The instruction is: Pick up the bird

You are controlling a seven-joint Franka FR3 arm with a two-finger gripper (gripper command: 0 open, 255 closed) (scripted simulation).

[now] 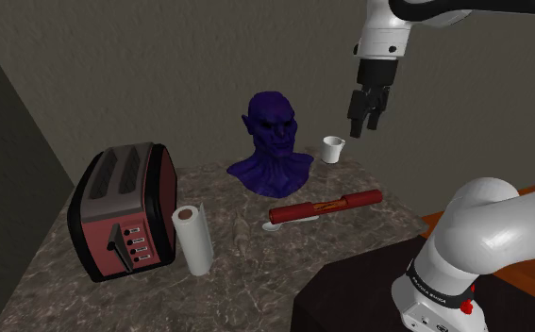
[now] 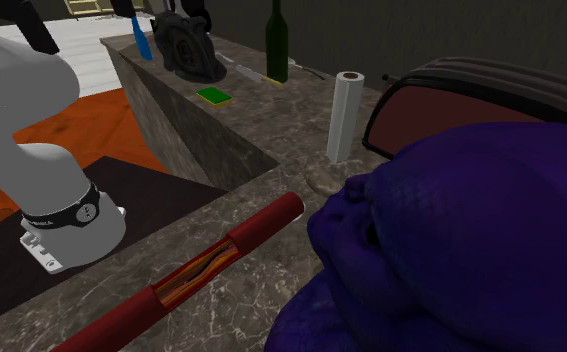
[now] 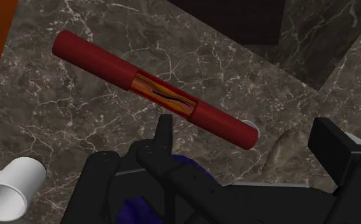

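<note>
We see the white arm (image 1: pixel 385 33) reaching high, its gripper (image 1: pixel 367 115) hanging above the mug (image 1: pixel 332 149) and purple bust (image 1: pixel 271 141), fingers apart, holding nothing.

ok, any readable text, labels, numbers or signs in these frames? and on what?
Nothing can be read.
Black band around the arm's base: small white marks, too small to read.
Toaster: a row of white buttons on its front, no legible label.
Red cylinder: an orange and yellow pattern in its middle section, not lettering.
</note>
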